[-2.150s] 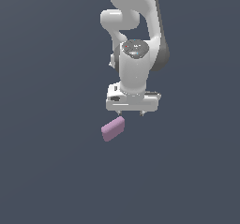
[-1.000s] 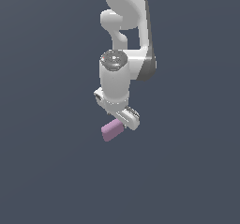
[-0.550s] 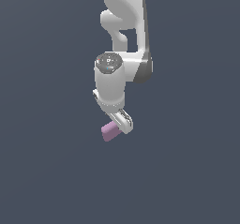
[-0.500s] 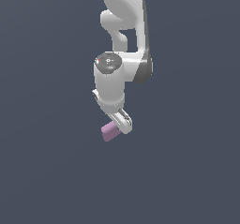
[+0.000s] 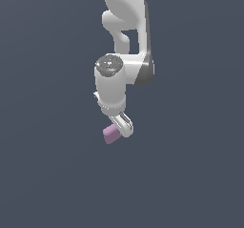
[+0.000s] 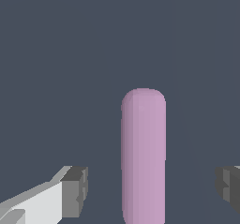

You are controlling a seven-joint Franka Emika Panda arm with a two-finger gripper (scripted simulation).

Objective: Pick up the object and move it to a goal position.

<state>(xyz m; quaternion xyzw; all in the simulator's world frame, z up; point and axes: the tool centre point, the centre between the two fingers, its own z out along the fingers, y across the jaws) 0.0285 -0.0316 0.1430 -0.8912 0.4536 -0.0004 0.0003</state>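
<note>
The object is a small pale pink-purple oblong block (image 5: 110, 135) with rounded edges. It lies on the dark grey surface, partly hidden under the white hand in the exterior view. In the wrist view the block (image 6: 143, 153) runs lengthwise between the two fingers. My gripper (image 6: 151, 185) is open. Its dark pads (image 6: 75, 191) stand on either side of the block with a gap on both sides, not touching it. In the exterior view the gripper (image 5: 122, 125) sits low, right over the block's end.
The white arm (image 5: 125, 26) comes down from the top of the exterior view. The dark grey surface (image 5: 52, 165) spreads all around with nothing else on it.
The hand has turned about its axis and come down over the block. The block has not moved.
</note>
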